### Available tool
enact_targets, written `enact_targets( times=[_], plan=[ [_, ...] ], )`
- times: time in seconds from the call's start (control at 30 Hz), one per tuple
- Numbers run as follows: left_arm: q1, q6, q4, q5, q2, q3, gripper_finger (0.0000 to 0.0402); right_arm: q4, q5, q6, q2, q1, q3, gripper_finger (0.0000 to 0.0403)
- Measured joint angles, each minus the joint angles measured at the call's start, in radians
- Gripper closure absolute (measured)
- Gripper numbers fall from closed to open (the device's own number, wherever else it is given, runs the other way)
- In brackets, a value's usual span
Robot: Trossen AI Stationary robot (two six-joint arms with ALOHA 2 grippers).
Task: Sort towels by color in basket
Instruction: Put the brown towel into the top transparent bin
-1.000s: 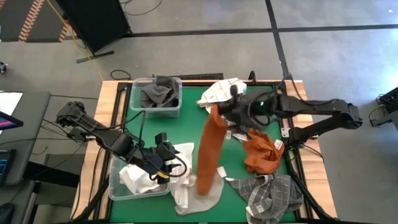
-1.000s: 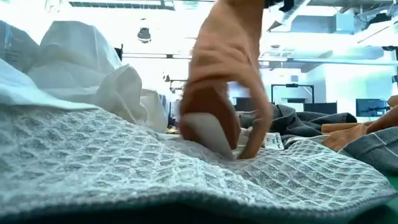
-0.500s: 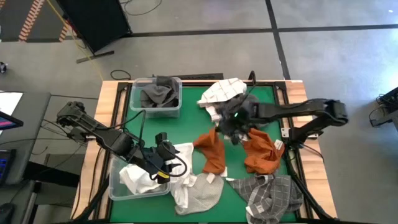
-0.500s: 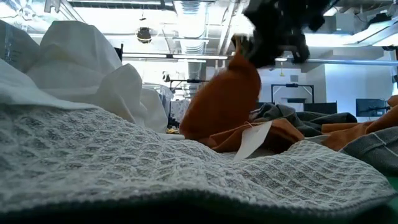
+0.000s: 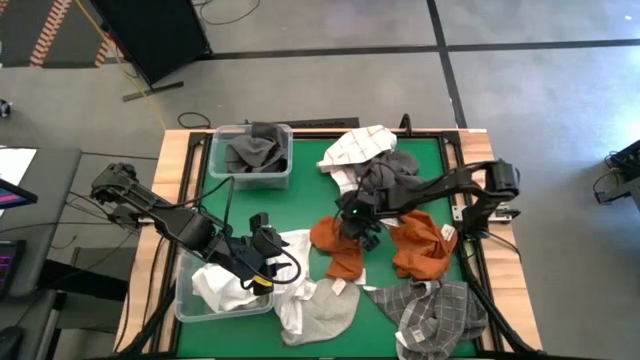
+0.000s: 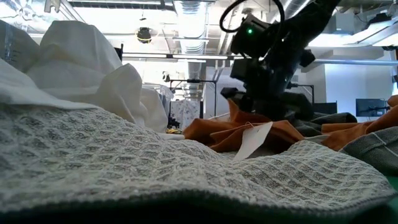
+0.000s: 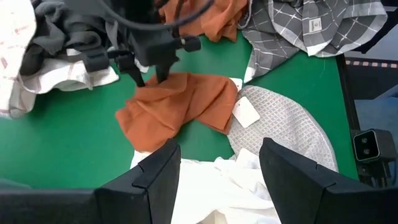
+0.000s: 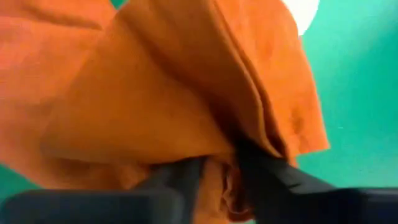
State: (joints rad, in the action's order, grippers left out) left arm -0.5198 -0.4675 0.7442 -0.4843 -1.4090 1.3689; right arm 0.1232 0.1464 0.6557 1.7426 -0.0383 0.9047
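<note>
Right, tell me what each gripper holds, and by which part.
Right gripper holds nothing yet, open over the rust orange towel at a bunched fold on its edge. Left gripper holds nothing, open over the white towels.

Two rust-orange towels (image 5: 338, 245) (image 5: 420, 245) are lying on the green surface (image 5: 300, 200). A grey-and-white checked towel (image 5: 440, 315) is showing nearby, a dark grey towel (image 5: 255, 152) is filling one clear bin (image 5: 215, 170), and white towels (image 5: 225, 285) are filling the other.

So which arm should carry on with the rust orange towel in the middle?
The right arm. Its gripper is already down at the rust orange towel, which lies crumpled on the green mat. The left gripper sits open over the white towels by the clear bin.
</note>
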Motion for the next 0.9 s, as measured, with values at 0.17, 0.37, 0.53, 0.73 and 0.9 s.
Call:
enact_targets(
  times=[0.17, 0.37, 0.53, 0.73, 0.9],
  plan=[
    [0.0, 0.0, 0.002, 0.0, 0.0, 0.0, 0.0193, -0.067, -0.007, -0.032, 0.012, 0.032, 0.0, 0.0096],
    [0.0, 0.0, 0.001, 0.0, 0.0, 0.0, 0.0193, -0.055, -0.021, -0.089, -0.025, 0.053, 0.014, 0.001],
    [0.0, -0.001, 0.0, 0.0, 0.0, 0.0, 0.0193, 0.008, -0.015, -0.092, -0.073, 0.069, 0.037, 0.0034],
    [0.0, -0.005, 0.002, 0.0, 0.0, 0.0, 0.0193, 0.016, 0.129, -0.139, -0.079, 0.109, 0.04, 0.0042],
    [0.0, -0.007, 0.003, 0.0, 0.0, 0.0, 0.0193, 0.014, 0.122, -0.158, 0.026, 0.137, 0.039, 0.004]
  ],
)
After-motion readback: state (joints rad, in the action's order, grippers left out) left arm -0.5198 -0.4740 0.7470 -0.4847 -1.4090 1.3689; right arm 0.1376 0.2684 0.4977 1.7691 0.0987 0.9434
